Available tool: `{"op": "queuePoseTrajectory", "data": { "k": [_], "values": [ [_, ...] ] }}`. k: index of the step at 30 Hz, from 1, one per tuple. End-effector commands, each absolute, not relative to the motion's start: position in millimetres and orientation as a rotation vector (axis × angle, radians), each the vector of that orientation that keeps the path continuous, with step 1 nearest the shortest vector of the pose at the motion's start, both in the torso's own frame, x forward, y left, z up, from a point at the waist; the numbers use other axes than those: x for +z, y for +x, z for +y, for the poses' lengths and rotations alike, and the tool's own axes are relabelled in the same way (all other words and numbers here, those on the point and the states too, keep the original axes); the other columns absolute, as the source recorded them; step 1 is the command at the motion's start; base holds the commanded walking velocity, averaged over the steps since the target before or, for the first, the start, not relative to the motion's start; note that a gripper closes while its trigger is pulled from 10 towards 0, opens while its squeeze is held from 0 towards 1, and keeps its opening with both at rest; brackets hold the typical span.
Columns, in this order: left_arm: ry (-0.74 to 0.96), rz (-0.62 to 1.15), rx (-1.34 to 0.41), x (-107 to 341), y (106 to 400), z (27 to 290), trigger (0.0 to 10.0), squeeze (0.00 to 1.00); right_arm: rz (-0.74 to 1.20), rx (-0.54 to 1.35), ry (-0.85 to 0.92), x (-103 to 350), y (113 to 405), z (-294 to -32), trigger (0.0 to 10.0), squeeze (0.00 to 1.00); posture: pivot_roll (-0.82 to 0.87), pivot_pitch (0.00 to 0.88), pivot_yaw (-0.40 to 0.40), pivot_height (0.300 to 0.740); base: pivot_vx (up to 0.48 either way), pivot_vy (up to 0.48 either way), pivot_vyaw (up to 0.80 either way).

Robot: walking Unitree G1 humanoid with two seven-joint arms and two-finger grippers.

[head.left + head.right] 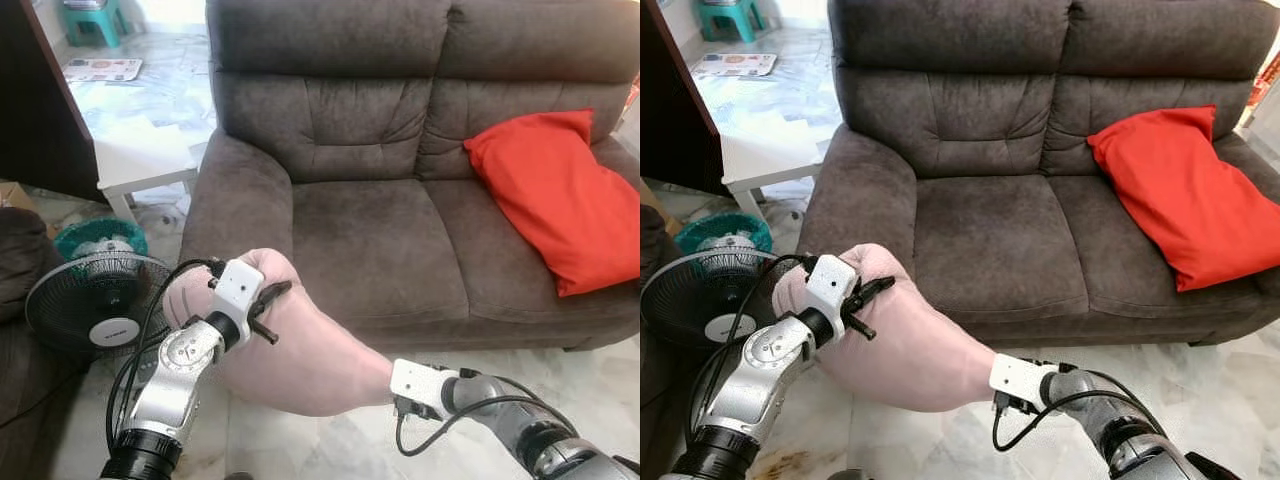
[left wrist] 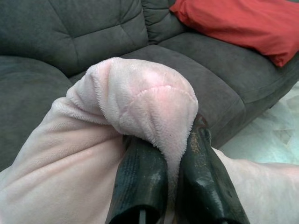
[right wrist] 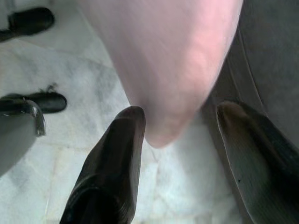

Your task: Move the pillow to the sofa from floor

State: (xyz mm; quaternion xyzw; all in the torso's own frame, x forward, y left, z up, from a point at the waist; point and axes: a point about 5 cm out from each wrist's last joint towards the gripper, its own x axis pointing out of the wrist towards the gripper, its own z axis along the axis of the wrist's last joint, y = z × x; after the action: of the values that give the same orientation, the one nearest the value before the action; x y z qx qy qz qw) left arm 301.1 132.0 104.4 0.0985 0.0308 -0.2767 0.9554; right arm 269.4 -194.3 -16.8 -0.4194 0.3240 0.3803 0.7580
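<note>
A pale pink plush pillow (image 1: 300, 360) hangs above the marble floor, just in front of the dark grey-brown sofa (image 1: 370, 240). My left gripper (image 2: 166, 140) is shut on the pillow's upper left corner, with the fabric bunched between its black fingers (image 2: 140, 177). My right gripper (image 3: 180, 116) is open at the pillow's lower right corner (image 3: 163, 46), one finger on each side of the tip and not pinching it. The sofa's left seat cushion is bare.
A red pillow (image 1: 560, 190) lies on the sofa's right seat. A floor fan (image 1: 95, 300) stands at my left, next to a dark armchair (image 1: 20, 260). A white side table (image 1: 140, 155) stands beside the sofa's left arm.
</note>
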Motion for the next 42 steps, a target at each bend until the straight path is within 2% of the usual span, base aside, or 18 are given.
{"op": "queuePoseTrajectory", "data": {
  "k": [1, 8, 23, 24, 25, 26, 42],
  "values": [
    [0.208, -0.073, -0.612, 133, 304, 120, 10.0, 0.0, 0.721, 0.814, -0.924, -18, 270, -195, 10.0, 0.0, 0.24, 0.0, -0.128, 0.74, 0.0, 0.0, 0.0],
    [0.198, -0.072, -0.624, 134, 304, 117, 10.0, 0.0, 0.731, 0.806, -0.876, -19, 270, -190, 10.0, 0.0, 0.25, 0.0, -0.136, 0.74, 0.0, 0.0, 0.0],
    [0.17, -0.086, -0.612, 136, 302, 117, 10.0, 0.0, 0.803, 0.908, -0.852, -27, 260, -183, 10.0, 0.0, 0.26, 0.0, -0.164, 0.74, 0.0, 0.0, 0.0],
    [0.169, -0.087, -0.611, 136, 302, 117, 10.0, 0.0, 0.808, 0.916, -0.842, -27, 259, -182, 8.4, 0.0, 0.26, 0.0, -0.163, 0.74, 0.0, 0.0, 0.0],
    [0.169, -0.087, -0.611, 136, 302, 117, 10.0, 0.0, 0.811, 0.918, -0.83, -28, 258, -182, 0.8, 0.0, 0.26, 0.0, -0.163, 0.74, 0.0, 0.0, 0.0],
    [0.166, -0.088, -0.611, 137, 302, 117, 10.0, 0.0, 0.816, 0.916, -0.798, -29, 256, -181, 0.0, 0.0, 0.25, 0.0, -0.162, 0.74, 0.0, 0.0, 0.0],
    [0.162, -0.08, -0.614, 138, 304, 119, 10.0, 0.0, 0.823, 0.925, -0.717, -34, 250, -173, 0.0, 0.0, 0.26, 0.004, -0.143, 0.74, 0.0, 0.0, 0.0]
  ]
}}
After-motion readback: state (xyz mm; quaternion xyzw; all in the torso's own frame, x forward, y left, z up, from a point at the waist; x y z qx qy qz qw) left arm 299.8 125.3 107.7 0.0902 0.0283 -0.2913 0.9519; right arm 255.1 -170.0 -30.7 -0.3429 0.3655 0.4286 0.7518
